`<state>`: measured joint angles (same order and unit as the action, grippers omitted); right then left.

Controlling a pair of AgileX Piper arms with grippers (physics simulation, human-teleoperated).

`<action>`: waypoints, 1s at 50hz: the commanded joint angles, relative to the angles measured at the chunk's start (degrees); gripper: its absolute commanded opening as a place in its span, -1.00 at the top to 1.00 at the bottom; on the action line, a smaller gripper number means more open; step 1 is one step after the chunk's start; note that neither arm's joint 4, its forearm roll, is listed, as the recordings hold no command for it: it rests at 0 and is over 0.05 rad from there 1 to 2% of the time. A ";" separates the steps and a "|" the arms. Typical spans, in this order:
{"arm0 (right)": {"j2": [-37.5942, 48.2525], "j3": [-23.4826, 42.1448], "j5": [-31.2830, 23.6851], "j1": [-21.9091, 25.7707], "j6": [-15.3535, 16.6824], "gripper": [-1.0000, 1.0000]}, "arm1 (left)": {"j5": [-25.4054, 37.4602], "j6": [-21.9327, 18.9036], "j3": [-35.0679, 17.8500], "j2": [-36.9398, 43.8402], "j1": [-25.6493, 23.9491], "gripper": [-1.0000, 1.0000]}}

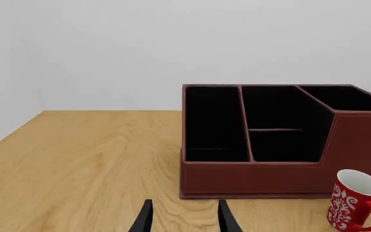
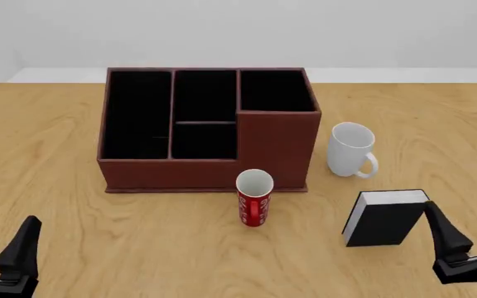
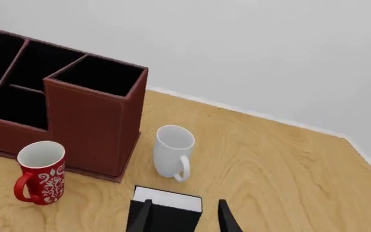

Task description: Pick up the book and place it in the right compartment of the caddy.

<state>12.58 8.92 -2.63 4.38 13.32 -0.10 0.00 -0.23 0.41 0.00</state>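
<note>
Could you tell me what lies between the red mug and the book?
Only bare table: the front view shows nothing between the red mug and the book.

Bare simulated tabletop (image 2: 48, 186), blank walls

Open left hand (image 1: 182, 217) fingers, caddy (image 1: 263, 169) on table (image 1: 76, 164), red mug (image 1: 355, 199) beside it

Only the two finger tips of the left gripper (image 1: 181, 220) seen in the left wrist view; rest cut off. Same for the right gripper (image 3: 182, 217). Bottom of the book (image 3: 166, 212) cut off there. Floor of the right compartment (image 2: 276, 90) hidden behind its tall front panel. Red mug (image 1: 355, 200) seen whole.
</note>
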 commanded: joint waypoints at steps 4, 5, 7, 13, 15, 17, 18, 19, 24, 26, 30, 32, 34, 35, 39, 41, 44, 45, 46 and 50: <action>12.33 5.78 -0.87 3.89 14.91 -1.00 | -0.01 0.00 -0.01 0.02 0.00 -1.00; 13.28 6.55 -1.41 3.83 15.39 -1.00 | -0.01 0.00 -0.01 0.02 0.00 -1.00; 12.57 8.27 -3.26 4.46 15.55 -1.00 | -0.01 0.00 -0.01 0.02 0.00 -1.00; 16.13 10.45 -5.11 4.48 22.07 -1.00 | -0.01 0.00 -0.01 0.02 0.00 -1.00; 16.72 11.38 -6.24 4.72 23.07 -1.00 | -0.01 0.00 -0.01 0.02 0.00 -1.00; 17.04 12.32 -7.91 5.51 25.13 -1.00 | -0.01 0.00 -0.01 0.02 0.00 -1.00; 17.56 12.73 -8.46 5.18 26.41 -1.00 | -0.01 0.00 -0.01 0.02 0.00 -1.00; 17.84 13.25 -9.01 5.18 26.88 -1.00 | -0.01 0.00 -0.01 0.02 0.00 -1.00; 20.24 18.50 -14.83 6.51 31.70 -1.00 | -0.01 0.00 -0.01 0.02 0.00 -1.00; 20.67 18.94 -16.47 7.37 33.79 -1.00 | -0.01 0.00 -0.01 0.02 0.00 -1.00; 22.12 23.67 -20.60 7.27 36.38 -1.00 | -0.01 0.00 -0.01 0.02 0.00 -1.00; 22.83 25.79 -21.88 6.94 36.52 -1.00 | -0.01 0.00 -0.01 0.02 0.00 -1.00; 23.51 27.26 -23.40 6.80 38.46 -1.00 | -0.01 0.00 -0.01 0.02 0.00 -1.00; 23.73 27.79 -23.93 6.88 38.80 -1.00 | -0.01 0.00 -0.01 0.02 0.00 -1.00; 25.75 31.24 -27.99 7.52 40.97 -1.00 | -0.01 0.00 -0.01 0.02 0.00 -1.00; 26.66 32.34 -29.32 7.21 42.11 -1.00 | -0.01 0.00 -0.01 0.02 0.00 -1.00; 27.88 33.72 -32.00 7.40 43.45 -1.00 | -0.01 0.00 -0.01 0.02 0.00 -1.00; 28.04 33.93 -32.27 7.39 43.50 -1.00 | -0.01 0.00 -0.01 0.02 0.00 -1.00; 28.33 34.31 -34.05 8.12 43.82 -1.00 | -0.01 0.00 -0.01 0.02 0.00 -1.00; 29.25 35.55 -36.57 7.96 44.96 -1.00 | -0.01 0.00 -0.01 0.02 0.00 -1.00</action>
<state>38.68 39.72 -31.49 11.69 53.99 -0.11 0.00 -0.25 0.43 0.00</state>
